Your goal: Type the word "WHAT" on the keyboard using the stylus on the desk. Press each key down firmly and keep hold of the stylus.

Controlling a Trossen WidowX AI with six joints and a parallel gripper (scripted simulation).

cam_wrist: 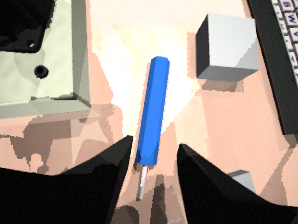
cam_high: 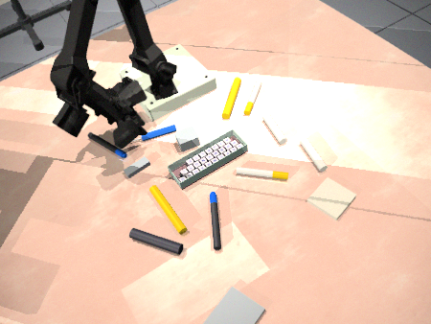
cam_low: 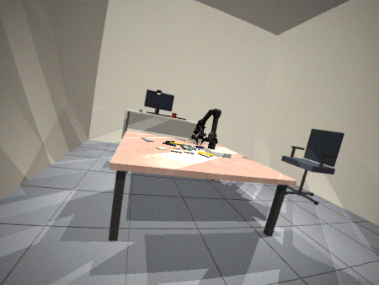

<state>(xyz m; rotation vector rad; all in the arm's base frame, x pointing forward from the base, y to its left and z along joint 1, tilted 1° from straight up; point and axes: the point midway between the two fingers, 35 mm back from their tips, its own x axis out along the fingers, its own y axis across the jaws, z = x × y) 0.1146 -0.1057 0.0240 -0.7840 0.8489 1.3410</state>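
From above, the keyboard [cam_high: 208,159] [cam_low: 188,147] [cam_wrist: 272,65] sits on the table [cam_high: 72,268] [cam_low: 189,166] [cam_wrist: 220,120]. Far to its left lies a black pen with a blue end [cam_high: 108,145]. Next comes the gripper [cam_high: 134,137] [cam_low: 199,142] [cam_wrist: 155,145], also left of the keyboard. Its fingers are part way apart and hold nothing. A little gray bar [cam_high: 137,167] [cam_wrist: 242,179] is left of the keyboard too. The blue stylus [cam_high: 159,132] [cam_low: 199,148] [cam_wrist: 154,110] lies flat up and to the left of the keyboard, its thin tip pointing toward the gripper. A gray block [cam_high: 187,140] [cam_wrist: 227,47] is between the stylus and the keyboard.

Below the keyboard are a fat black stick [cam_high: 156,241], a yellow stick [cam_high: 168,209] and another black pen [cam_high: 215,220] with a blue tip. To the right of the keyboard are a white stick with a yellow end [cam_high: 261,173], two white sticks [cam_high: 274,130] and, farthest right, a tan square [cam_high: 331,197] [cam_low: 162,148].
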